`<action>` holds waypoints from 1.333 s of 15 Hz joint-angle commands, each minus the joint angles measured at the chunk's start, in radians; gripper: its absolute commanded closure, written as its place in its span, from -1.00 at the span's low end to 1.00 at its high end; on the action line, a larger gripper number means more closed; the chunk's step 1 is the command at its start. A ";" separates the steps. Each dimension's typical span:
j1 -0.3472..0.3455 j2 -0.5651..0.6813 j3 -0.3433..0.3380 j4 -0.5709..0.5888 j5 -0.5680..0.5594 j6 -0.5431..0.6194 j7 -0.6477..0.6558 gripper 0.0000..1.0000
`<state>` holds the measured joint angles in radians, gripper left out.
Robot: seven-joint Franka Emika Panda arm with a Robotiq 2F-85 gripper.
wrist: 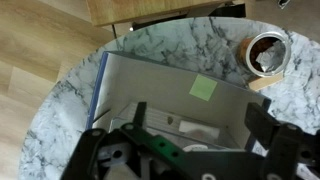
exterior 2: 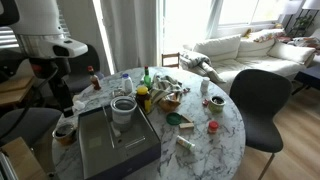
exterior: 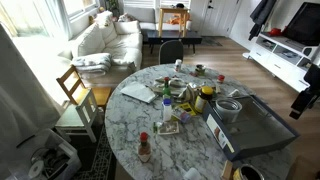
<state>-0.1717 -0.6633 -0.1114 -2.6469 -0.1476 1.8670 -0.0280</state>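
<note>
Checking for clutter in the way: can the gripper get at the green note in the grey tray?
Probably yes. The gripper hangs open over the grey tray, and the green note lies uncovered inside it, with nothing showing between gripper and note in the wrist view.

- Glossy white plastic arm casing (exterior 2: 40, 18), rounded, with a dark seam at the joint.
- Black wrist block (exterior 2: 55, 68) below it.
- Matte black two-fingered tool (wrist: 195, 125) with angular linkages.
</note>
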 commanded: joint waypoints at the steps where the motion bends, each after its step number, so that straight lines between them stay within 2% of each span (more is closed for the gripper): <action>1: 0.005 0.000 -0.004 0.001 -0.003 -0.002 0.002 -1.00; 7: 0.005 0.001 -0.004 0.001 -0.003 -0.002 0.002 -1.00; 9: 0.005 0.052 0.008 0.032 0.026 0.020 0.064 -1.00; 14: -0.033 0.213 -0.001 0.074 0.086 0.237 0.271 -1.00; 17: -0.043 0.307 -0.008 0.101 0.122 0.334 0.318 -1.00; 20: -0.057 0.403 -0.009 0.132 0.123 0.374 0.356 -1.00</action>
<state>-0.2140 -0.3666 -0.1162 -2.5607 -0.0420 2.2094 0.2897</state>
